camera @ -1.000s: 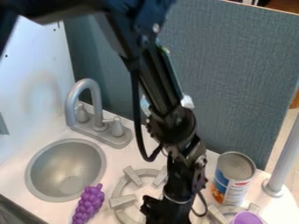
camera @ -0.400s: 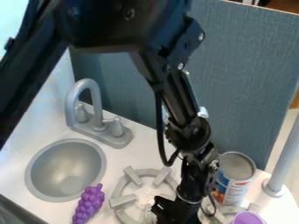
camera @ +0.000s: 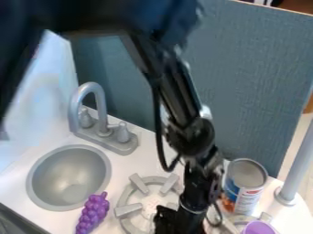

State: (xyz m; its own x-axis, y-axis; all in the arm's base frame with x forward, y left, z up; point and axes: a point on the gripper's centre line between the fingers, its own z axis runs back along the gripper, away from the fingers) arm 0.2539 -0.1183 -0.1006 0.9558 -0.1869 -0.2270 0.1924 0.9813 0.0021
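On white surface [camera: 139,163] w/ sink [camera: 68,171], seeing gripper [camera: 174,223] at grey burner [camera: 127,210], betw. purple grapes [camera: 92,214] & can [camera: 245,189] (can't tell if clenched or released).

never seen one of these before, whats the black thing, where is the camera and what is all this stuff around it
The black thing is a robot arm, coming in from the top. Its gripper, the part that works like a hand, hangs low at the bottom edge, by a grey stove burner. I cannot tell whether it holds anything.

The camera is fixed and looks down at a slant on a white counter. On the left are a sink with a grey faucet behind it and purple toy grapes in front. On the right stand a can and something purple, partly cut off.
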